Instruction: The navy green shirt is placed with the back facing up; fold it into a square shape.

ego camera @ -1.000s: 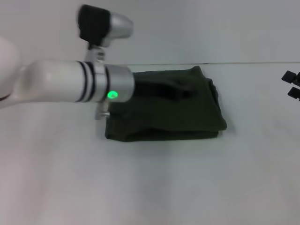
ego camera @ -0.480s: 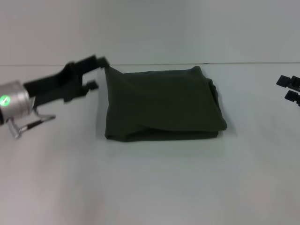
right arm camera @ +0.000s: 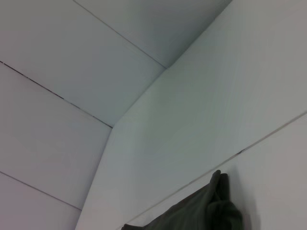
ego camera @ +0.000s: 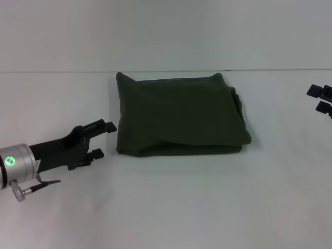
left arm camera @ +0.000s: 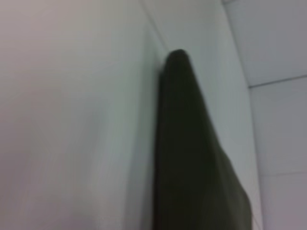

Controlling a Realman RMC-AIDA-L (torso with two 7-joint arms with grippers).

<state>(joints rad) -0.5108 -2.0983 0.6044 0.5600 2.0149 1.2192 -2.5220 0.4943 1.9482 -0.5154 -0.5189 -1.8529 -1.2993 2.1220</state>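
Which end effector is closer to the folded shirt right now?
The left end effector, open just off the near-left corner of the navy green shirt. The right end effector sits far off at the table's right edge.

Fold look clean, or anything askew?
Mostly square, but the navy green shirt has bunched layers sticking out along its right edge and an uneven near hem. Left gripper is open, clear of it; right gripper sits at the table's right edge.
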